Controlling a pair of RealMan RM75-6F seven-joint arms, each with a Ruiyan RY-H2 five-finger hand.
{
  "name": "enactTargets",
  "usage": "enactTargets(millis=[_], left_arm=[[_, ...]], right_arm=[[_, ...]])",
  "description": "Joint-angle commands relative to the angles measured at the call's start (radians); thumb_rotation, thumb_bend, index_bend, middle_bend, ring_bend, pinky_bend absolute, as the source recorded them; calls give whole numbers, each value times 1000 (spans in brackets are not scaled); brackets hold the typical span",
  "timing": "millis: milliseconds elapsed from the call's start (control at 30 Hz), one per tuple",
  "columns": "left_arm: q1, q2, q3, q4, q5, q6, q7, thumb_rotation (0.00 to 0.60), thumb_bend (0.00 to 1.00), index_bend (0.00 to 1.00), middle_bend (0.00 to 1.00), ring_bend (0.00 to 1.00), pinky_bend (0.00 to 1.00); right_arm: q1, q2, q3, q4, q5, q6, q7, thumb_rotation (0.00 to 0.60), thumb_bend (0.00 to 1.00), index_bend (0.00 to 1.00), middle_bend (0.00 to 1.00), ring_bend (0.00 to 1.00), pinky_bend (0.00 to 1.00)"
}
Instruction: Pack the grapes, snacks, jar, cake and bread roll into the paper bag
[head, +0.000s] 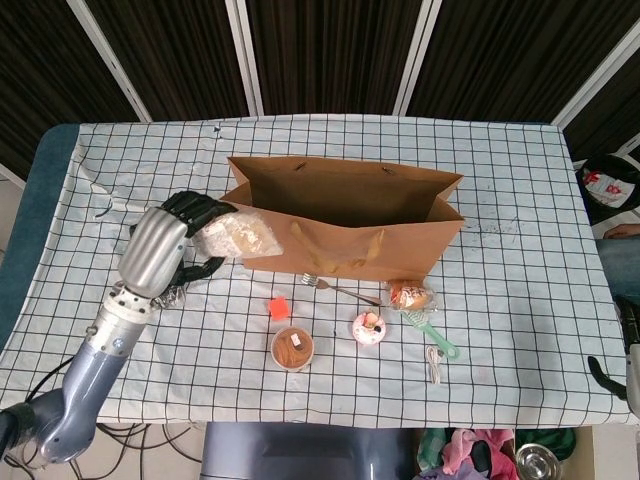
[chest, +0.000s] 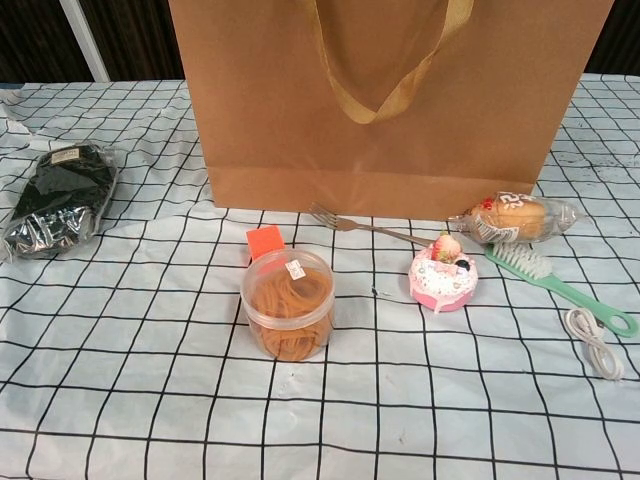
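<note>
Left hand is raised by the bag's left end, its dark fingers curled around a clear snack packet that sits just outside the bag near its front left corner, about level with the rim as far as the head view shows. The right hand is just in view at the table's right edge. To finish this step well, I judge the packet should be carried further in over the open mouth before the fingers let go; released where it is, it could catch the rim or slide down the outside wall. A soft packet crushes easily, so a light grip and a low drop would suit it. The bag stands unbraced, so brushing its wall may tip or shift it. Waiting on the cloth are the dark grapes pack at the left, the jar and the cake in front of the bag, and the bread roll at the right.
</note>
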Motion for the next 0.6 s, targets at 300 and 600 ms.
enactTargets(millis=[300, 600], left_arm=[[-279, -208, -167, 240, -244, -123, 76, 600, 422, 360, 444, 329, 314], [-347, -267, -137, 326, -318, -141, 159, 600, 333, 298, 358, 222, 258]], right_arm=[[2, -5, 3, 13, 16, -10, -4, 600, 232, 65, 101, 200, 234], [2, -9, 6, 23, 21, -9, -5, 600, 232, 66, 100, 200, 234]])
